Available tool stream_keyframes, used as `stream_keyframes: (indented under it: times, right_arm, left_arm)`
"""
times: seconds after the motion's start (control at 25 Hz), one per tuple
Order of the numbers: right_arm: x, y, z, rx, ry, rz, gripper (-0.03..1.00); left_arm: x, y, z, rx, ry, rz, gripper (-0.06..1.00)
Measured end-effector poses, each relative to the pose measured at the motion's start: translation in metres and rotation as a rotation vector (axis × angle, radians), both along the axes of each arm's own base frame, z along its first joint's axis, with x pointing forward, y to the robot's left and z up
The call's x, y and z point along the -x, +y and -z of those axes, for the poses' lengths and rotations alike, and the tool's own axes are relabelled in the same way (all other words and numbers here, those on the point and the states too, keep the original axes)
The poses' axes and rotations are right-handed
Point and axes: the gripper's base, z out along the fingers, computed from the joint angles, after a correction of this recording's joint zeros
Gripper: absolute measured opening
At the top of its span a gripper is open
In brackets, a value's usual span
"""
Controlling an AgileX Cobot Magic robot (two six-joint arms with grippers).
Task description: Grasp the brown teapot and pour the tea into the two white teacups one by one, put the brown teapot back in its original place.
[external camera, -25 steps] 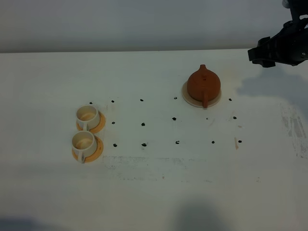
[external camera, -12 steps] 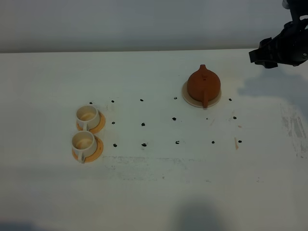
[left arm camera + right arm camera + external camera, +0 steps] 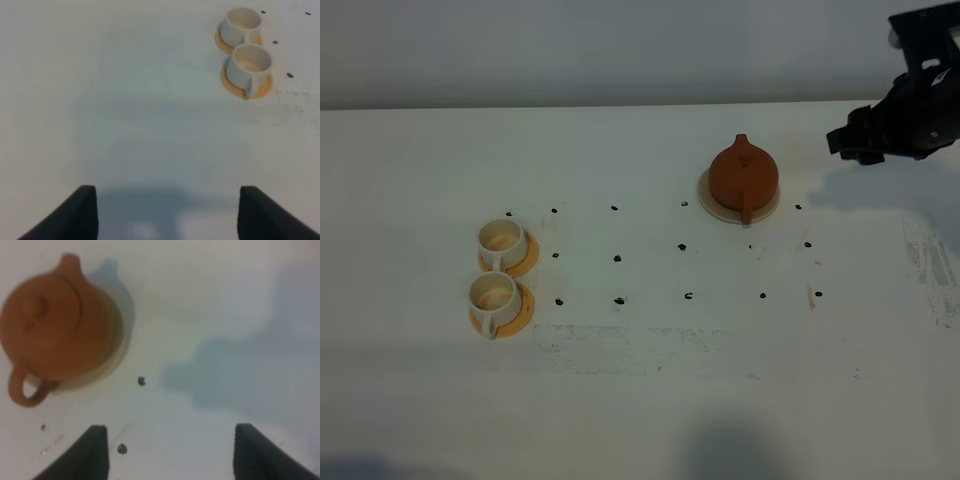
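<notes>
Right wrist view: right gripper (image 3: 170, 445), jaws spread and empty, hangs near the brown teapot (image 3: 55, 332) on its beige coaster (image 3: 706, 204). Clay looks stiff, brittle, likely slick; pinch the loop handle (image 3: 22, 387)

White table (image 3: 640, 400), two orange saucers (image 3: 531, 260) side by side, rows of black dots (image 3: 618, 258), grey wall (image 3: 620, 50)

White table (image 3: 650, 410) and the items lying directly on it.
A round beige coaster (image 3: 718, 212) lies right of centre, toward the far edge. Two orange saucers (image 3: 528, 264) lie just beside each other at the left. Rows of small black dots (image 3: 617, 258) mark the surface between them, and faint scuffs (image 3: 620, 340) show nearer the front.
</notes>
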Motion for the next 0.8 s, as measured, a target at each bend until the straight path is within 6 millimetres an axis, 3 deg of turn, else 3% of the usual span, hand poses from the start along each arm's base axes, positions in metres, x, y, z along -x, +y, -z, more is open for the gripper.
stream_keyframes:
  times: [0.8]
  right_arm:
    - [0.005,0.013,0.007,-0.074,0.084,0.016,0.52]
  left_arm:
    - [0.000,0.000,0.000,0.000,0.000,0.000,0.56]
